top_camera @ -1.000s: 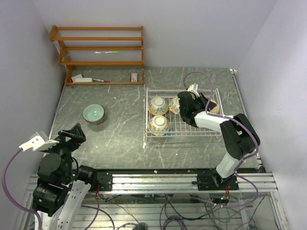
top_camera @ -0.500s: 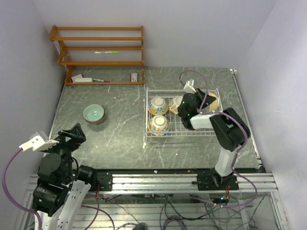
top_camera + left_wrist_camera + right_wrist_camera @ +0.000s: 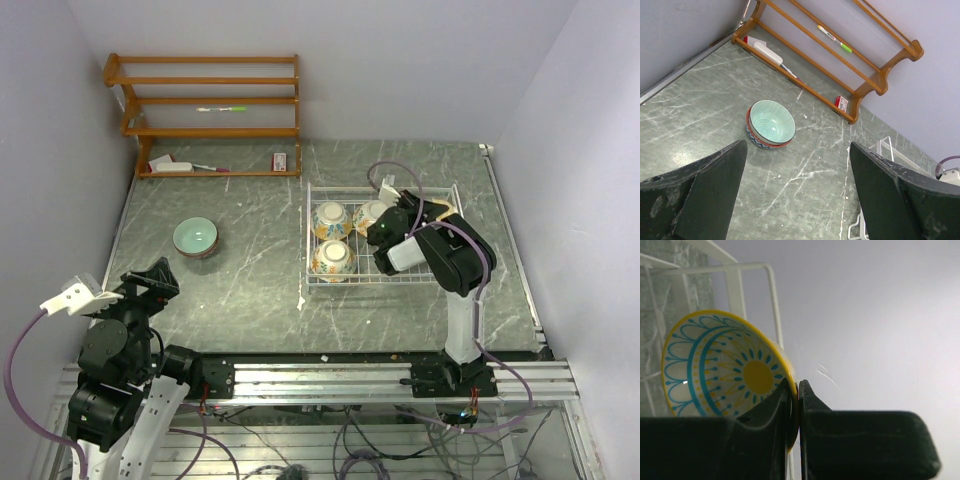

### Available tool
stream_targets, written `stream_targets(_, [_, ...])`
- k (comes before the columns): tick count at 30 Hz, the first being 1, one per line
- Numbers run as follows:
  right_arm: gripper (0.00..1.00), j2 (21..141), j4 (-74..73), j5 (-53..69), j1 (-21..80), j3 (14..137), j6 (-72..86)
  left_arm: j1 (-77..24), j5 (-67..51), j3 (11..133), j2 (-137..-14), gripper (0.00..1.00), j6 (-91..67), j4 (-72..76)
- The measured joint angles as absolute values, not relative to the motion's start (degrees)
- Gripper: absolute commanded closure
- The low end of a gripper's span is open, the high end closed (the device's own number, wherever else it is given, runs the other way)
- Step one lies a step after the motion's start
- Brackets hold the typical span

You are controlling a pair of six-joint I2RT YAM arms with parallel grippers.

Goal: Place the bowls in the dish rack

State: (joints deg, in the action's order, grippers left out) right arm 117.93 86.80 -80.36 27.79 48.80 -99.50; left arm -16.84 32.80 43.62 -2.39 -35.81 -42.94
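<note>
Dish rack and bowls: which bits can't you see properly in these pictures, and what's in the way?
Dish rack, top view: the right arm covers its right half, so bowls there cannot be counted.
Yellow bowl, right wrist view: the right gripper hides its lower part.
Lower bowl of the stack, left wrist view: the teal bowl inside it hides its inside.

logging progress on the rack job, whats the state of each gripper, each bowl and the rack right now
left gripper: open, empty
right gripper: shut on the yellow and blue bowl's rim
yellow and blue bowl: held by its rim at the dish rack's far right corner
dish rack: part loaded, three floral bowls inside
teal bowl: upright, nested in a patterned bowl on the table, not loaded
</note>
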Motion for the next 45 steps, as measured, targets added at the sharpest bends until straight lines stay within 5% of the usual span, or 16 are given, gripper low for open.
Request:
stream_targets(8, [0.93, 121.58, 87.37, -81.67, 27.79, 51.31, -100.62, -16.88, 32.80, 43.62, -2.39, 0.05, -35.81, -42.94])
stream_targets(18, [0.69, 124.38, 87.39, -83.15, 28.01, 54.92, -99.46, -16.88, 32.82, 43.62, -2.39, 0.05, -35.81, -42.94])
stream_targets(45, [0.63, 128.09, 87.42, -86.80, 30.83, 64.93, -99.13, -16.88, 32.84, 43.62, -2.39, 0.05, -35.81, -42.94])
